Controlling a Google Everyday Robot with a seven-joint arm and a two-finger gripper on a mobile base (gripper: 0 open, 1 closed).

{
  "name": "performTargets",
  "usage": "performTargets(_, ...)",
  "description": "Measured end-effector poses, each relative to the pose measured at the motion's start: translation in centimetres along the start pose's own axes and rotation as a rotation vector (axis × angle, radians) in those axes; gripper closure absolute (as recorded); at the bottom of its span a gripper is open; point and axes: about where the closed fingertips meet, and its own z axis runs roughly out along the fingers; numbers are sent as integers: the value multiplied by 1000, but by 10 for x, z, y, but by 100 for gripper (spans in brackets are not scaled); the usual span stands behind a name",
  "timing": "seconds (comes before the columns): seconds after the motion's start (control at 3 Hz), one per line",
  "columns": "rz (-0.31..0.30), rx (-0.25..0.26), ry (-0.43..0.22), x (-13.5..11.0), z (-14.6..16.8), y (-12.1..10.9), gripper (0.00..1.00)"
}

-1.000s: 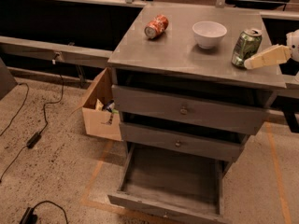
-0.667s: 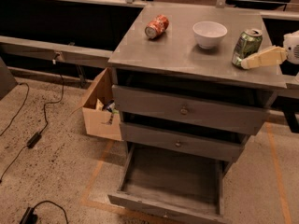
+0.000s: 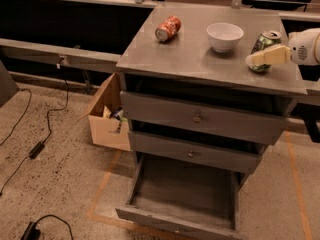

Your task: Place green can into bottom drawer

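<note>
The green can (image 3: 264, 39) stands upright at the far right of the grey cabinet top (image 3: 190, 59), close to the right edge, its silver top and pull tab showing. The gripper (image 3: 257, 58) reaches in from the right at can height; its cream-coloured tip crosses the near, lower part of the can and hides it. Whether the gripper is open or closed, and whether it has any hold on the can, cannot be told from this view. Just left of the can sits a white bowl (image 3: 225, 36), and further left, towards the far side of the top, a red can (image 3: 168, 28) lies on its side. Below the top, the upper drawer (image 3: 235, 124) and the middle drawer (image 3: 220, 160) are pushed in, each with a small round knob. The bottom drawer (image 3: 170, 223) is pulled out towards the near side, a wide shallow tray with its grey floor bare. Left of the cabinet an open cardboard box (image 3: 102, 129) rests on the speckled floor, and black cables (image 3: 35, 149) trail across the floor at far left.
</note>
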Motion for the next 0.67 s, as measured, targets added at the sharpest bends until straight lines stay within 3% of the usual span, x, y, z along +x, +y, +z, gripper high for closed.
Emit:
performTargets(0.33, 46, -23, -45, 1, 18, -11, 16)
performTargets(0.67, 76, -55, -67, 5, 25, -18, 39)
